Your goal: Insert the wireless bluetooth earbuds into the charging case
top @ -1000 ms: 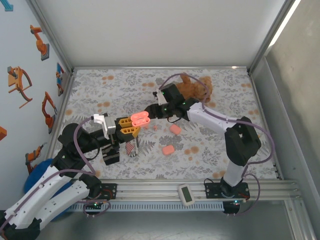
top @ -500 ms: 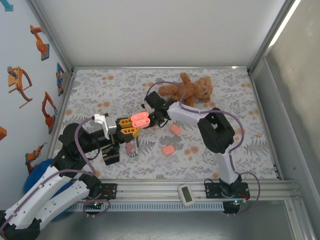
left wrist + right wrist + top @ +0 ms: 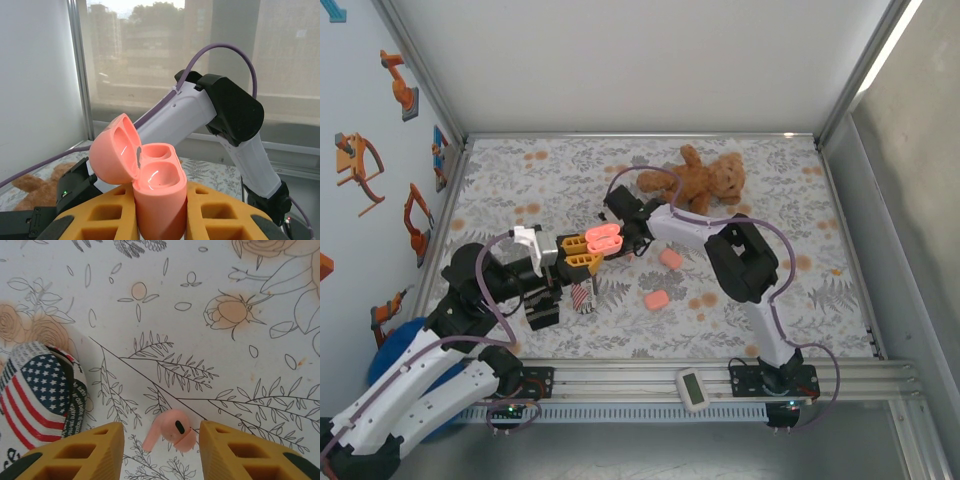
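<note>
My left gripper (image 3: 160, 202) is shut on the pink charging case (image 3: 157, 192), held upright above the table. Its lid is flipped open to the left and both wells are empty. The top view shows the same case (image 3: 602, 238) at mid-table, with the right arm's wrist (image 3: 626, 216) just behind it. In the right wrist view one pink earbud (image 3: 172, 432) lies on the floral cloth, between the yellow fingers (image 3: 95, 447) of my right gripper (image 3: 161, 434). The jaws stand apart, with cloth showing on both sides of the earbud.
A stars-and-stripes patterned object (image 3: 37, 390) lies just left of the right gripper. Two closed pink cases (image 3: 671, 258) (image 3: 656, 299) rest on the cloth to the right. A teddy bear (image 3: 705, 178) lies at the back. Walls fence the table.
The right arm has lowered its gripper towards the table just behind the held case, and its jaws have narrowed. The left gripper and case have stayed put.
</note>
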Tool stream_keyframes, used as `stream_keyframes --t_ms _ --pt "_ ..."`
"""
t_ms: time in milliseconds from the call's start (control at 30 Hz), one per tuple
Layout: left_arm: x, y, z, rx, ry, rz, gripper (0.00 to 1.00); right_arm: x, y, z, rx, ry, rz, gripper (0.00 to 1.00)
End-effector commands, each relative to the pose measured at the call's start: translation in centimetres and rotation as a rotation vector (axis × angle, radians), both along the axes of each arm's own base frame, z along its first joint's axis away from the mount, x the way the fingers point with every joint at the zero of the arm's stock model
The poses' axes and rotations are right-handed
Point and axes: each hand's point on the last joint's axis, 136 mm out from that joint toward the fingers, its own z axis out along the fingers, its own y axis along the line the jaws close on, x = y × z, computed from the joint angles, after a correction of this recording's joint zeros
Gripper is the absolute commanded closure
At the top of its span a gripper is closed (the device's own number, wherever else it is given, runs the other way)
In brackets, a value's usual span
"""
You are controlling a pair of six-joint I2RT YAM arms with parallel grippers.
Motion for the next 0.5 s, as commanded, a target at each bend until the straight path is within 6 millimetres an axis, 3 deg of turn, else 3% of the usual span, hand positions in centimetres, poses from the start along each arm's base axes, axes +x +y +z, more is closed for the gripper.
stream_keyframes --t_ms 0,467 --pt "-0.5 0.2 2.1 -0.037 -0.056 -0.007 1.00 -0.2 0.1 -0.5 -0.029 0.007 0.014 0.59" --pt "-0.3 0.0 1.9 -0.031 -0.051 -0.009 1.00 -0.4 -0.1 -1.7 -0.062 0.022 0.022 0.65"
